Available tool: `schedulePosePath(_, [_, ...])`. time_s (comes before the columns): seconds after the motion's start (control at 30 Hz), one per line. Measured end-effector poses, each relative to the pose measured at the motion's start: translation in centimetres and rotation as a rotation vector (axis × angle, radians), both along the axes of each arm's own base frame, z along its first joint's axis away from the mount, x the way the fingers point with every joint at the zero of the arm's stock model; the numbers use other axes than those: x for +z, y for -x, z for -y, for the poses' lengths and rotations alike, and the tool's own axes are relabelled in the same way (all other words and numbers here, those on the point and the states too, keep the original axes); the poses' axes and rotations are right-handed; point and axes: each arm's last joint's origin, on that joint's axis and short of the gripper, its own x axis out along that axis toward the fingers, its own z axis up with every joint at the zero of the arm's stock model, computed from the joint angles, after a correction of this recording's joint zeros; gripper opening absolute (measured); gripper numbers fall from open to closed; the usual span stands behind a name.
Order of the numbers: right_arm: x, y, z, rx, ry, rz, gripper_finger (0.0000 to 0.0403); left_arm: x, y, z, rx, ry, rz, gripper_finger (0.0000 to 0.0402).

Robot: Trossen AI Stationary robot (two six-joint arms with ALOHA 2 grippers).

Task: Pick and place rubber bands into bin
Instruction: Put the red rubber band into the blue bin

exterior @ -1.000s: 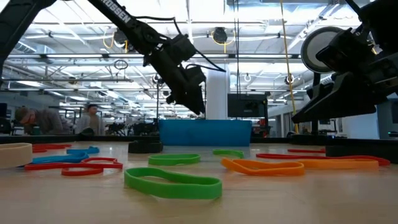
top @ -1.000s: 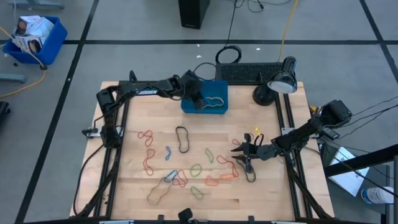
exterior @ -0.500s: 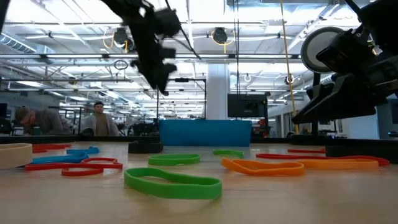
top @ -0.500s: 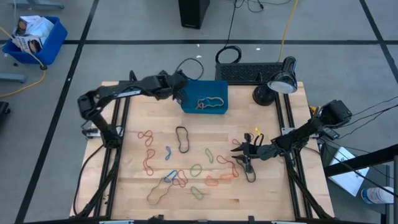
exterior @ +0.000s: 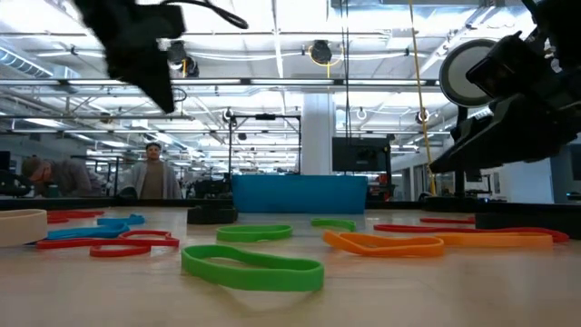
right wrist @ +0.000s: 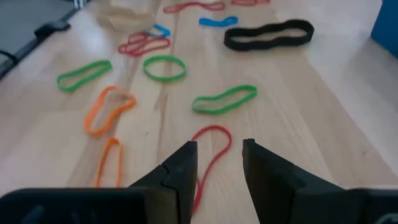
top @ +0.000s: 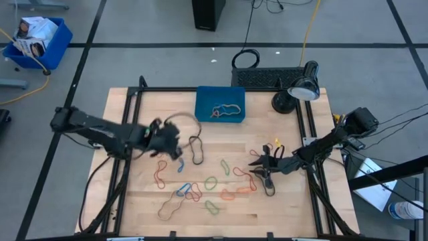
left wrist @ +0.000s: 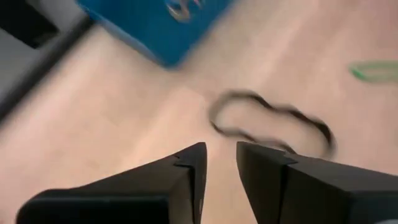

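Note:
The blue bin (top: 220, 104) stands at the table's far middle with a tan band and a darker one (top: 225, 110) lying in it. It also shows in the low view (exterior: 300, 193) and the left wrist view (left wrist: 155, 25). Several rubber bands lie flat on the wood: a black one (top: 196, 148), red (top: 157, 146), orange (top: 160, 175), blue (top: 180, 165), green (top: 210, 182). My left gripper (top: 175, 148), blurred, is above the table just left of the black band (left wrist: 270, 121), open by a narrow gap (left wrist: 219, 155), empty. My right gripper (top: 257, 165) is low at the right, open by a narrow gap (right wrist: 219, 152) over a red band (right wrist: 208, 155), empty.
A desk lamp (top: 302, 87) and a black pad (top: 267, 78) sit at the far right corner. Black frame rails run along the table's left and right sides. A larger blue bin with white items (top: 37, 40) stands on the floor. A person (exterior: 152, 173) stands in the room behind.
My left gripper has swung from above the bin toward the table's left and near side, and now stands over the wood beside the black band. The bands in the bin lie uncovered. My right arm has kept still.

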Motion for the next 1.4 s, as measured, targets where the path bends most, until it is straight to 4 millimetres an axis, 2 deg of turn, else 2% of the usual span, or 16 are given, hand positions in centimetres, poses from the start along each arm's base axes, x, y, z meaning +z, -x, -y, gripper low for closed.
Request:
schedulePosePath(0.27, [0.7,-0.3,-0.1,0.007,-0.002,0.074,0.0118,-3.5,2.7,5.5,-0.002,0.221,-0.001,0.009])
schedulePosePath(0.43, [0.5,-0.2,0.0,0.009,0.008,0.054,0.0118,-6.2,3.8,8.4,-0.011,0.374,-0.088,0.009])
schedulePosePath(0.53, [0.5,-0.2,0.0,0.006,0.002,0.052,0.0118,-7.5,4.4,10.0,-0.099,0.385,-0.181,0.009])
schedulePosePath(0.7, [0.4,-0.2,0.0,0.007,0.005,0.045,0.0118,-9.4,4.5,12.4,-0.389,0.327,-0.299,0.009])
schedulePosePath(0.77, [0.4,-0.2,0.0,0.007,0.006,0.045,0.0118,-10.1,4.6,12.8,-0.454,0.29,-0.336,0.0092])
schedulePosePath(0.87, [0.4,-0.2,0.0,0.007,0.006,0.045,0.0118,-10.8,4.8,12.6,-0.439,0.257,-0.388,0.0107])
schedulePosePath(1.03, [0.4,-0.2,0.0,0.007,0.006,0.045,0.0118,-11.0,4.7,12.6,-0.422,0.243,-0.397,0.0155])
schedulePosePath(1.13, [0.4,-0.2,0.0,0.007,0.006,0.044,0.0118,-11.0,4.7,12.6,-0.432,0.235,-0.392,0.0164])
schedulePosePath(1.23, [0.4,-0.2,0.0,0.007,0.008,0.04,0.0118,-11.0,4.6,12.7,-0.453,0.223,-0.386,0.0137])
schedulePosePath(1.4, [0.4,-0.2,0.0,0.007,0.007,0.04,0.0118,-11.0,4.4,12.9,-0.482,0.252,-0.378,0.0042])
